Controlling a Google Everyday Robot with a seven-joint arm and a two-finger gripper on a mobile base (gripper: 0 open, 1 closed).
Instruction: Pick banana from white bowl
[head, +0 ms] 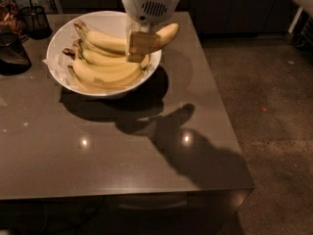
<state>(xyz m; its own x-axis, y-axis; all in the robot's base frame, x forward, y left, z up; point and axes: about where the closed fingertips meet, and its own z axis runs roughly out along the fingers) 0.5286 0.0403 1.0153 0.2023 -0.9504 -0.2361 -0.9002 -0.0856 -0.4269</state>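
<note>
The white bowl [57, 39] stands at the far left of the brown table, lined with crumpled white paper. Several ripe yellow bananas [103, 73] lie in it. My gripper [138, 47] hangs over the bowl's right side, shut on the top banana [167, 34]. That banana's right end sticks out past the fingers and above the bowl's rim, and its stem end points left over the other bananas. The middle of the banana is hidden behind the fingers.
A dark wire-mesh cup [35, 21] stands at the far left corner, with a dark object [12, 54] in front of it. The table [122, 160] ends at the right and front. Dark floor [274, 106] lies to the right.
</note>
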